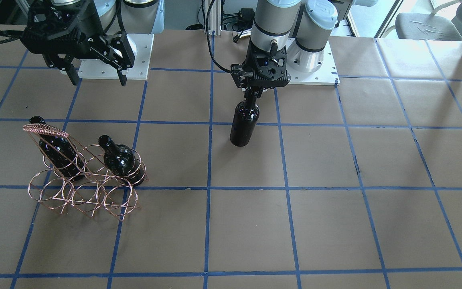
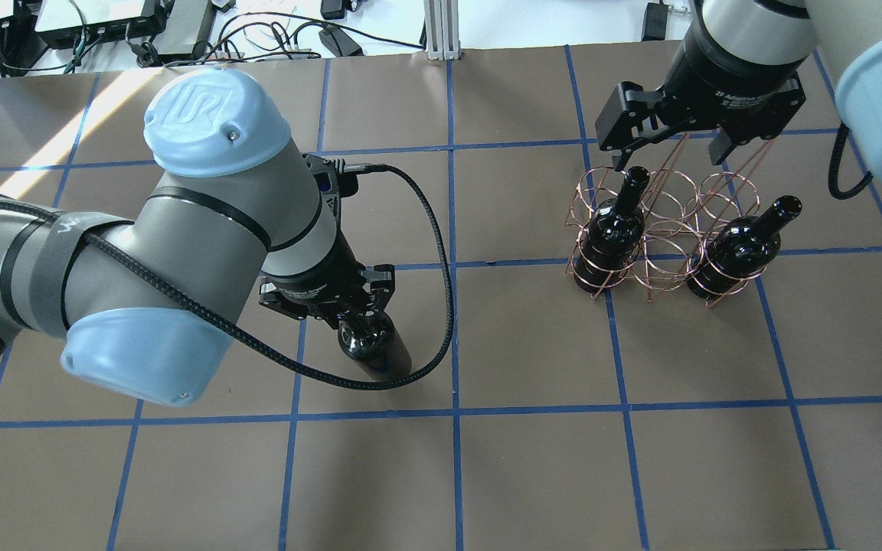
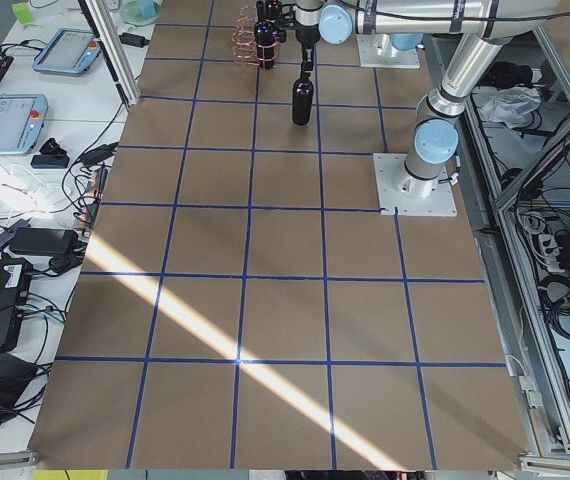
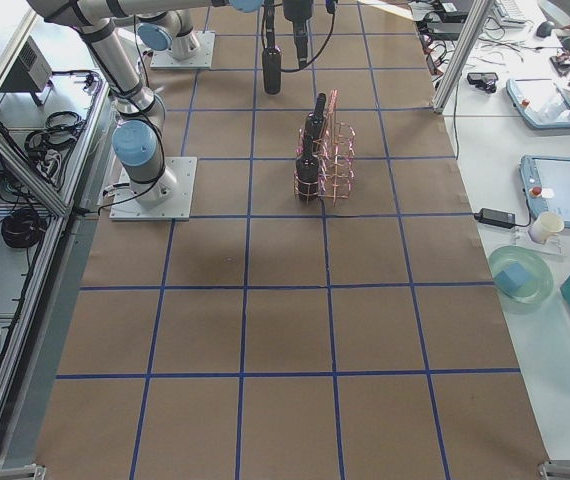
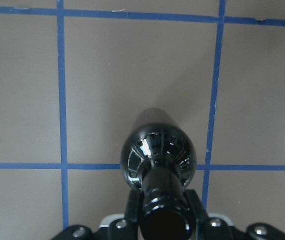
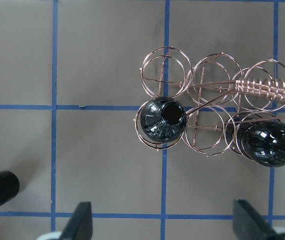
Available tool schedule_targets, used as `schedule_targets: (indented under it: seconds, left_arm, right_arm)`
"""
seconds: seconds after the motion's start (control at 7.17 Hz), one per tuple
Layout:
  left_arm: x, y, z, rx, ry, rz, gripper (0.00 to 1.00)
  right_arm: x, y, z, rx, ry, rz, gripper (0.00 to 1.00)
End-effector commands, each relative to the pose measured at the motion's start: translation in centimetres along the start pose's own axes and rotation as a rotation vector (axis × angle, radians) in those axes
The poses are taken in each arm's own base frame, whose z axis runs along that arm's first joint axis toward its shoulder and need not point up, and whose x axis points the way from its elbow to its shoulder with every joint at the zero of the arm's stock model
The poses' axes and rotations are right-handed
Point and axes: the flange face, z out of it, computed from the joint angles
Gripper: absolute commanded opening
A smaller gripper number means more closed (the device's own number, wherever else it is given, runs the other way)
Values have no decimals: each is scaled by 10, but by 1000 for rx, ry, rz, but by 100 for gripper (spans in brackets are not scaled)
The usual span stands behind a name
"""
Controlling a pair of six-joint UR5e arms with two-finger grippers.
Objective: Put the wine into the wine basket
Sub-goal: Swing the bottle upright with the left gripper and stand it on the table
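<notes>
overhead exterior: "ur" arm cap [image 2: 215, 122] near wine [image 2: 374, 350]

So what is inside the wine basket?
In the wine basket, one bottle and a second bottle stand in the end rings of the row nearer the robot; the other four rings look empty. Wire partly covers their bases.

Wine basket [image 1: 46, 131] stands on the table [image 2: 533, 459] on the robot's right side. Its near row, toward the robot, holds a left-end bottle [image 2: 609, 229] and a right-end bottle [image 2: 732, 249], both upright in the end rings. Right gripper [image 2: 671, 145] is above the basket, not touching it. Wine [image 2: 376, 348] is upright, well apart to the basket's left near the table's middle, its neck between the left gripper [image 2: 349, 317] fingers.
</notes>
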Motion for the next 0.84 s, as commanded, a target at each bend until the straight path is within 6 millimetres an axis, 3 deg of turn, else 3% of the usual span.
schedule_targets:
  seconds: [0.0, 0.7]
  left_arm:
    - [-5, -5, 1, 8, -33, 2, 0]
    - [-4, -8, 4, 16, -29, -3, 0]
  right_arm:
    - [0, 0, -1, 5, -4, 2, 100]
    - [-1, 0, -1, 5, 0, 2, 100]
